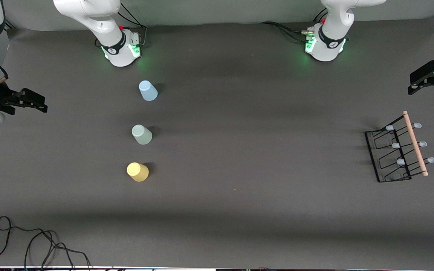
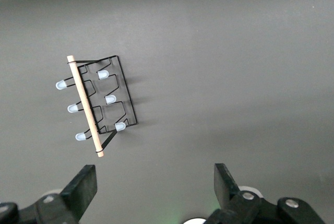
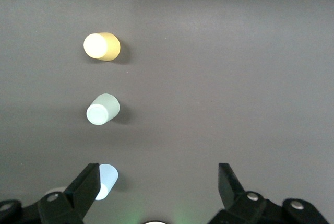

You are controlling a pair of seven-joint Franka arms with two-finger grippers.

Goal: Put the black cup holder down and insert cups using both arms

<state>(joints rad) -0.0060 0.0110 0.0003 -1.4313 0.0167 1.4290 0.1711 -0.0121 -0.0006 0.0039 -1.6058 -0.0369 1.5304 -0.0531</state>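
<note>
Fig. Start of task: nothing gripped, holder not yet placed.

Holder: stands upright on its wire base at the left arm's end of the table, well apart from the cups; wooden rod on top, six pale-tipped prongs, all bare, no cup on any.

Cups: three in a line toward the right arm's end, all upside down on the table. Blue cup nearest the arm bases, green cup in the middle, yellow cup nearest the front camera. Being inverted, they hold nothing.

L gripper: up in the air at the table's edge w/ fingers spread wide, empty; left wrist view shows the holder below it. R gripper: likewise raised at its own end, fingers spread, empty, cups in its wrist view.

Step in hand (judged): L arm fetches the holder. Best grip is prob. the rod at mid-length, fingers across it, so the rack hangs level. Set it down near the table's middle, within reach of both arms, base flat, before any cup is lifted.
</note>
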